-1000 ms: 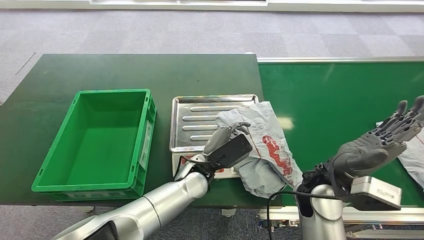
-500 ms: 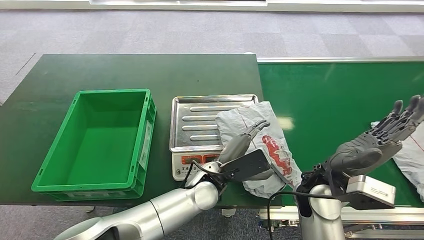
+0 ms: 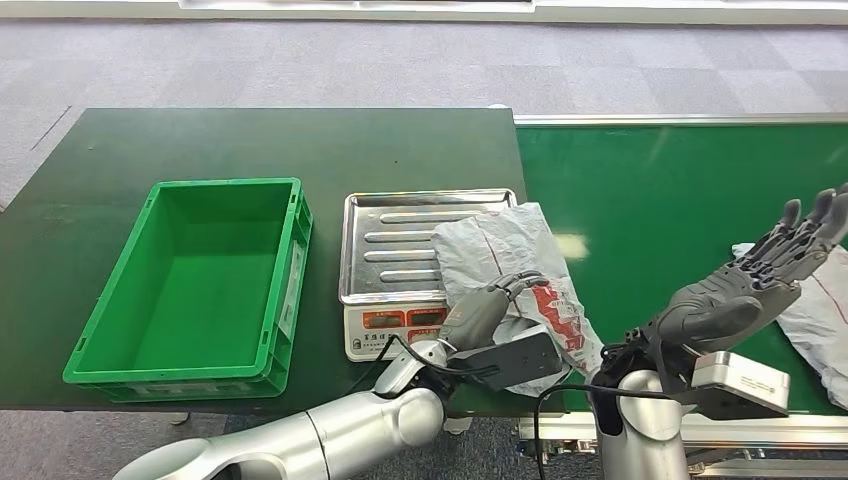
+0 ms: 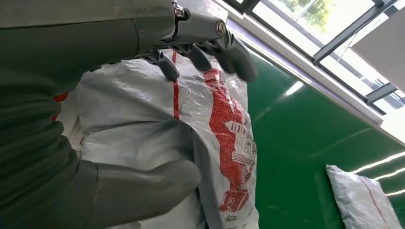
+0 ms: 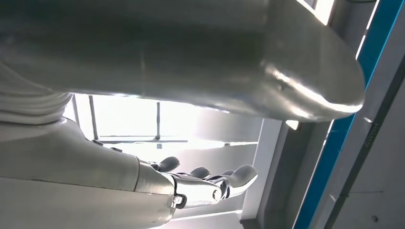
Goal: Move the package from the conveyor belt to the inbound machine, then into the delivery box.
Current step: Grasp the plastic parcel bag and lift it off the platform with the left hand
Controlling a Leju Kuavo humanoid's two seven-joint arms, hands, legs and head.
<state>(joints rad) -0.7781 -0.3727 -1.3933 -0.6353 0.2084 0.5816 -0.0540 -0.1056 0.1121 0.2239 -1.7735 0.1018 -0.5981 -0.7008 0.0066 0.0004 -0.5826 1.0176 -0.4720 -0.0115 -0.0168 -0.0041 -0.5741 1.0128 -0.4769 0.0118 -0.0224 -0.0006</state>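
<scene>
The package (image 3: 520, 290) is a soft grey plastic mailer bag, crinkled and glossy, with a red printed picture and a thin red stripe down its face. It lies partly on the ribbed steel tray of the scale (image 3: 400, 250) and hangs off the tray's right edge toward the conveyor belt (image 3: 660, 210). My left hand (image 3: 490, 320) is on its near end; in the left wrist view my thick grey thumb is in full view in front of the bag and my darker fingers (image 4: 205, 55) curl over the top of it, but the bag is not yet pinched between them. My left arm reaches up from below, silver and smooth, with the wrist bent toward the belt. My right hand (image 3: 760, 275) is raised above the smooth green belt, palm up, fingers spread and holding nothing. A second grey bag (image 3: 815, 315) lies on the belt just beyond it. A green plastic crate (image 3: 185, 285) with ribbed walls sits left of the scale on the dark green table (image 3: 250, 140).
</scene>
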